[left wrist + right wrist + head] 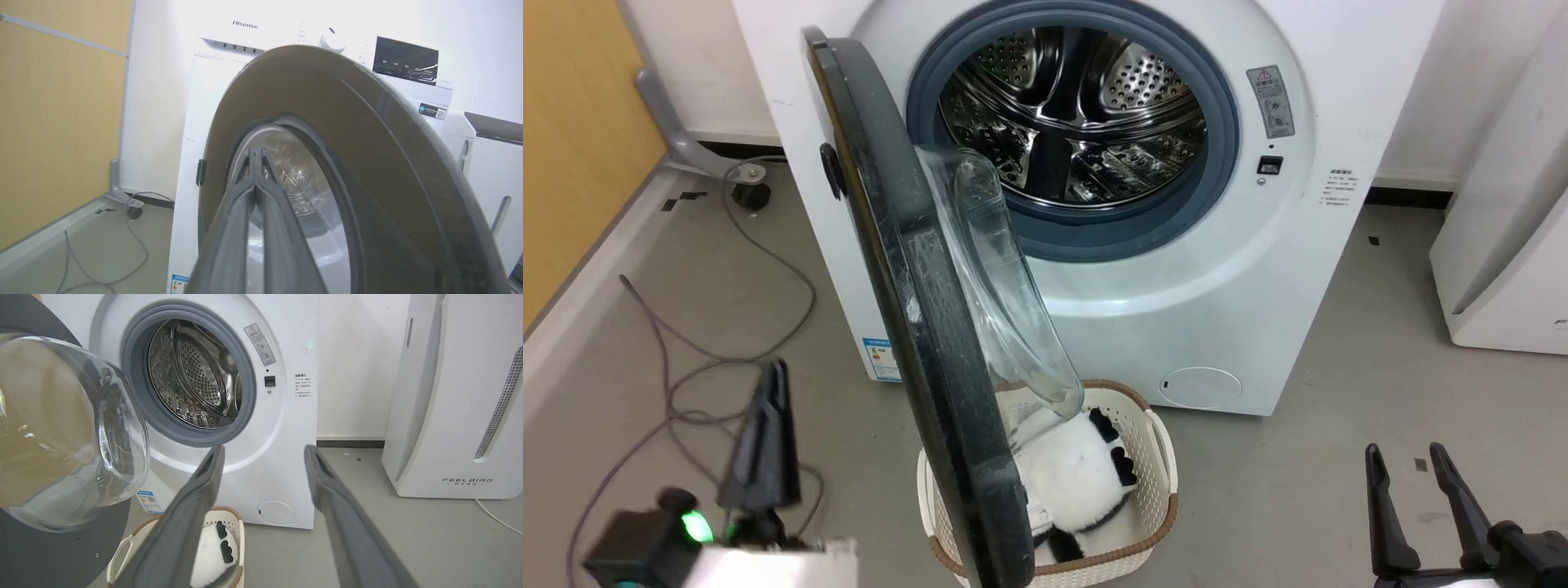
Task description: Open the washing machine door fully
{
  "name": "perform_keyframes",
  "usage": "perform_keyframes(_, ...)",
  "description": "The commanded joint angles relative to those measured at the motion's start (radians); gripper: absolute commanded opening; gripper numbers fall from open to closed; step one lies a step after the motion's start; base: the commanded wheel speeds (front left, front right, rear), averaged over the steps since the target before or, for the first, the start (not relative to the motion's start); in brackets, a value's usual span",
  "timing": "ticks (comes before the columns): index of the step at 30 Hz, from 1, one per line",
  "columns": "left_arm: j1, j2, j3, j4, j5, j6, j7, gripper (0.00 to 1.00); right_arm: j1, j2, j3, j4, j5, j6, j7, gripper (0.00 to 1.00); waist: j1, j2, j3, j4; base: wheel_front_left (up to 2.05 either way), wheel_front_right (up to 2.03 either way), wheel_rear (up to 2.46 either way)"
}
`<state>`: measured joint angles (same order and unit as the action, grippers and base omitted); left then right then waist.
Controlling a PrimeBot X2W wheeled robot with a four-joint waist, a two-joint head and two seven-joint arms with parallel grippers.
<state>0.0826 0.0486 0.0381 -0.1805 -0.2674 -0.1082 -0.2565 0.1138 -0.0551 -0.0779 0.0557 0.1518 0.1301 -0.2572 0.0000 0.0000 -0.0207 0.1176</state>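
Note:
The white washing machine (pixel 1176 310) stands ahead with its steel drum exposed. Its black-rimmed door (pixel 915 327) hangs swung out toward me, roughly edge-on, its clear glass bowl (pixel 1005 286) bulging to the right. My left gripper (pixel 772 384) is shut with nothing in it, at the lower left, apart from the door's outer face. In the left wrist view the door (pixel 367 143) looms just beyond my shut left gripper (pixel 256 153). My right gripper (pixel 1409 453) is open at the lower right, well clear of the machine. The right wrist view shows the machine (pixel 282 428) and the door's bowl (pixel 69 433) past the right gripper (pixel 263 451).
A cream basket (pixel 1160 457) with a black-and-white plush toy (pixel 1078 482) sits on the floor under the door. Grey cables (pixel 686 359) trail over the floor at left. A white FEELBIRD appliance (pixel 457 396) stands to the right of the machine.

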Motion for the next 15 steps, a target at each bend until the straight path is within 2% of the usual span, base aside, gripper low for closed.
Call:
perform_keyframes(1, -0.028, 0.002, 0.007, -0.023, 0.000, 0.003, -0.005, 0.00, 0.002, 0.005, 0.003, 0.005, 0.008, 0.001, -0.004, 1.00, 0.0000, 0.0000, 0.001, 0.003, 0.00, 0.00, 0.00)
perform_keyframes(8, -0.137, 0.002, 0.023, -0.157, -0.030, 0.056, -0.005, 0.00, -0.002, 0.005, 0.004, 0.018, 0.030, 0.001, -0.004, 1.00, 0.0000, 0.0000, 0.001, 0.009, 0.00, 0.00, 0.00)
perform_keyframes(15, -0.200, 0.002, -0.034, -0.256, -0.012, 0.059, -0.005, 0.00, -0.009, 0.005, 0.015, 0.024, 0.032, 0.001, -0.004, 1.00, 0.0000, 0.0000, 0.002, 0.005, 0.00, 0.00, 0.00)
